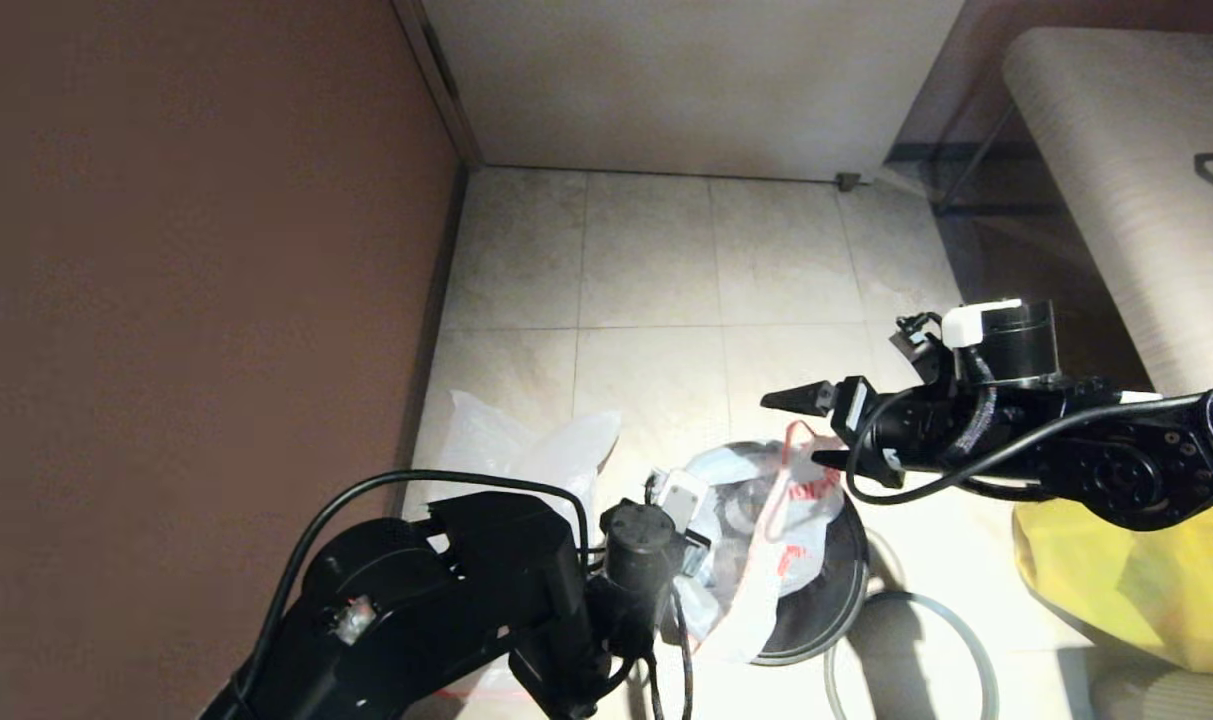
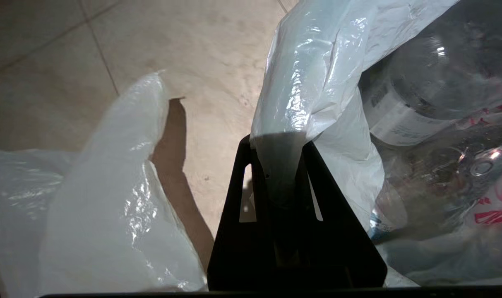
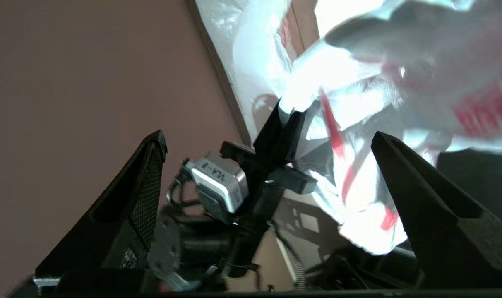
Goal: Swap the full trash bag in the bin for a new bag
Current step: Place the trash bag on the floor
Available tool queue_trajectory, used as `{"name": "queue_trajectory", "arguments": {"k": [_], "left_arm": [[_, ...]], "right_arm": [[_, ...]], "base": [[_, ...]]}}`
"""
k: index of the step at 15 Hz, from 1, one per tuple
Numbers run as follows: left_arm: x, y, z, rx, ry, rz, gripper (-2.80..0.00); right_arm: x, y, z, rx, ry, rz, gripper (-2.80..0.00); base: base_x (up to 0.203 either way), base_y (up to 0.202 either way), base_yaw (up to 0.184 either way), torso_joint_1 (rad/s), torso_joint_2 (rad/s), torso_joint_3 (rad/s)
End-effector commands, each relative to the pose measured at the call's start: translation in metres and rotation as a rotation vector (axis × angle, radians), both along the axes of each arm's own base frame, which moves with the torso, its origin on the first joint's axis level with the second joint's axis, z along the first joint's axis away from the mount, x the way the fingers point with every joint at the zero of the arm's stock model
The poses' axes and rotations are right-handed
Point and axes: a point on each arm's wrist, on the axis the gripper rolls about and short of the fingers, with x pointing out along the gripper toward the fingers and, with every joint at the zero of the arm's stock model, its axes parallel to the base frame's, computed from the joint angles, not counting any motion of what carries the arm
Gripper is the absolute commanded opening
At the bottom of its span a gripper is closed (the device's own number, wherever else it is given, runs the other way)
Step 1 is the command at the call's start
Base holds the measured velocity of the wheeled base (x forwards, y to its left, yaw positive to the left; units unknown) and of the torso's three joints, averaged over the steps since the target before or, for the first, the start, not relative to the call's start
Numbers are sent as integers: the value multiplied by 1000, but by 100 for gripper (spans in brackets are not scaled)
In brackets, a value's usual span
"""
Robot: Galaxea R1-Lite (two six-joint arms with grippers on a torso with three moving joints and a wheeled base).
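Item 1, the full trash bag (image 1: 766,520): bulging, translucent white with red print, clear bottles showing through it. It sits in the bin, its upper part risen above the rim. I judge it not yet lifted out.

Item 2, the bin (image 1: 834,600): black round body, standing on the tiled floor (image 1: 656,260). A thin grey hoop (image 1: 911,655) lies flat on the floor just beside the bin, on its right, so I take the rim as already removed.

Item 3, the left gripper (image 2: 282,165): at the bin's left side, my fingers clamped on a pinched fold of the full bag's upper edge, plain in the left wrist view.

Item 4, the right gripper (image 1: 804,428): above the bin's far-right edge, fingers spread wide and holding nothing. A red drawstring loop (image 1: 801,440) stands up between or just beside the fingertips; I cannot tell whether they touch.

Item 5, the new bag (image 1: 526,445): limp white plastic lying on the floor left of the bin, near the brown wall (image 1: 186,300). Untouched, still to be fitted.

Item 6, a yellow bag (image 1: 1126,580): right of the bin, well apart.

Progress, my estimate: early. Hoop off, one edge gripped; remaining are the lift-out, setting the full bag aside, lining the bin and refitting the hoop
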Motion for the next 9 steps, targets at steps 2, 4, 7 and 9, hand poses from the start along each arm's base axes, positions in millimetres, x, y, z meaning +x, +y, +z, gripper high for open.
{"name": "queue_trajectory", "arguments": {"k": [2,4,7,9], "left_arm": [[1,-2,-4,-19,-22,15,-280],[0,-3,-1,-37,-42,20,-280],[-4,-6,1,-55,-63,20,-280],[-6,-8,2,-59,-65,16,-280]], "right_arm": [[3,13,7,-2,-1,4,0],[8,20,6,-29,9,-32,0],[18,27,9,-32,20,-99,0],[21,30,10,-26,19,-112,0]], "base": [[0,0,0,0,0,0],[0,0,0,0,0,0],[0,0,0,0,0,0],[0,0,0,0,0,0]]}}
